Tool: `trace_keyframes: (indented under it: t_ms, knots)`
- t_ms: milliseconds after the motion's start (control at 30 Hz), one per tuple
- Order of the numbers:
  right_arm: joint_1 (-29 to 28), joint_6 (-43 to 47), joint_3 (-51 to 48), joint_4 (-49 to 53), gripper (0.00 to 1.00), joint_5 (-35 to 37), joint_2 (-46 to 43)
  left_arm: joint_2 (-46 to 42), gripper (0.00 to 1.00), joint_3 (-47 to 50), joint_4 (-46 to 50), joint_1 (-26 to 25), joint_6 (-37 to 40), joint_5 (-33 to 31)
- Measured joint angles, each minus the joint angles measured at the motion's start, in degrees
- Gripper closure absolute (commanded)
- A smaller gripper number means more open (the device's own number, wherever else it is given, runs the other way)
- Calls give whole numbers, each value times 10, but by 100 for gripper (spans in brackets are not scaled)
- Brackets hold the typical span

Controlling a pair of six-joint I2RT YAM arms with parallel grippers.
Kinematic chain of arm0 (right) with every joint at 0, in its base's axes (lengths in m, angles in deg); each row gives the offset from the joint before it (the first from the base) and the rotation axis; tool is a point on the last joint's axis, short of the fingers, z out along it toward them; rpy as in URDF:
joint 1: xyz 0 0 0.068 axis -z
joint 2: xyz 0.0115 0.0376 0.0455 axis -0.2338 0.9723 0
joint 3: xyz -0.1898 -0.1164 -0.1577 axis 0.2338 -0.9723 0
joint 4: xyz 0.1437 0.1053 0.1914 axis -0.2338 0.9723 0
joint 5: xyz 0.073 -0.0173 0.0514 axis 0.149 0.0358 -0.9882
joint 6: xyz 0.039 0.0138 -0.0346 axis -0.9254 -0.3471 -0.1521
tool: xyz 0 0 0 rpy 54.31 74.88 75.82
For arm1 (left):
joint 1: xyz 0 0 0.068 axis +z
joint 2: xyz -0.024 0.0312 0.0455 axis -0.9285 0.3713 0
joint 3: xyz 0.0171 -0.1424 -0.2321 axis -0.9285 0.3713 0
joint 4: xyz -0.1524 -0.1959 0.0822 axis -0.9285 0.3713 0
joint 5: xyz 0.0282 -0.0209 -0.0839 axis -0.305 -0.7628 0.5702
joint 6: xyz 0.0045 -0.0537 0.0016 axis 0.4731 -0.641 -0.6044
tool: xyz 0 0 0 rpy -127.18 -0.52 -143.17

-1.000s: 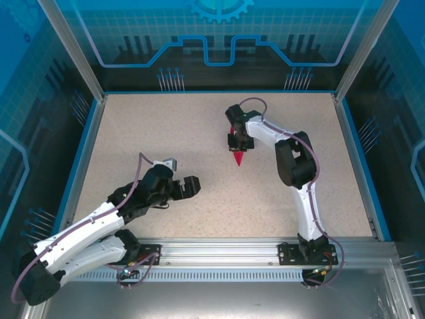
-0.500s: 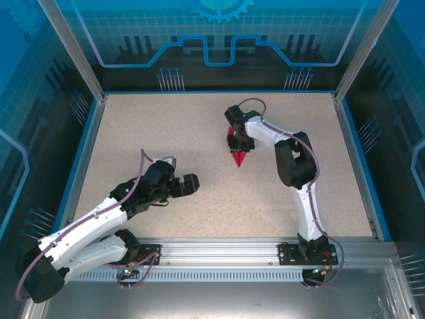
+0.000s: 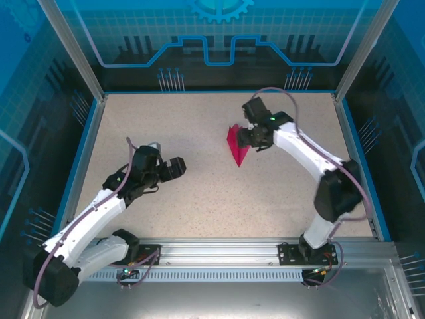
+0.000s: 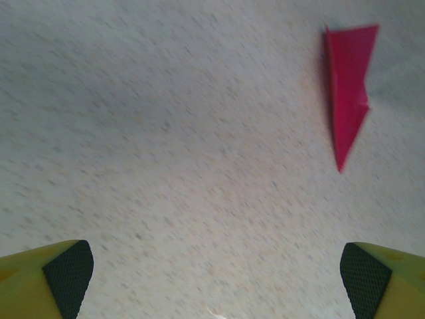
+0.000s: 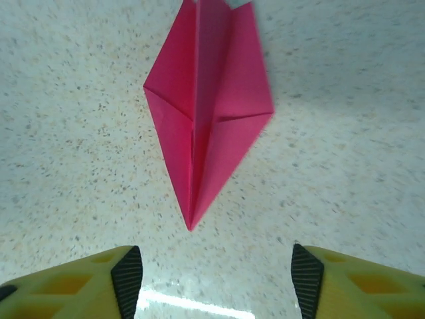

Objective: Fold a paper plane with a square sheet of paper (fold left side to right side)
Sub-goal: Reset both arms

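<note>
Tabletop [image 3: 199, 189] — paper plane [image 5: 206, 126] now free of right gripper [image 5: 216, 279]

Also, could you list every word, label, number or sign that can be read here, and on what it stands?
No words, numbers or brand labels can be read.
The paper plane is plain pink, without print.
The one sign is a light blue gear outline on the back panel, cut off by the picture's top edge.
</note>
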Motion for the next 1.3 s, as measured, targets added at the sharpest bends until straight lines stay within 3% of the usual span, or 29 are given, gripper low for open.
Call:
trace_keyframes:
  t_ms: [100, 133, 367, 567, 767, 1100, 1200, 1300]
  knots:
    - [27, 24, -95, -50, 2, 23, -119, -3, 1, 7, -21, 31, 28, -56]
    - [38, 30, -125, -68, 1, 33, -151, -6, 1, 13, -33, 36, 38, -73]
    - [174, 85, -405, -256, 1, 95, -340, -23, 1, 122, -173, 44, 138, -213]
    - [264, 126, -593, -431, 1, 75, -341, 10, 1, 170, -281, 70, 234, -246]
    - [268, 153, -610, -599, 1, 37, -251, 101, 1, 214, -438, 107, 312, -219]
    - [254, 186, -613, -844, 1, -10, -124, 212, 1, 235, -663, 183, 366, -78]
    - [235, 206, -613, -864, 1, -20, -91, 276, 1, 236, -746, 201, 359, -49]
    - [230, 216, -609, -864, 1, -38, -86, 316, 1, 231, -742, 204, 358, -21]
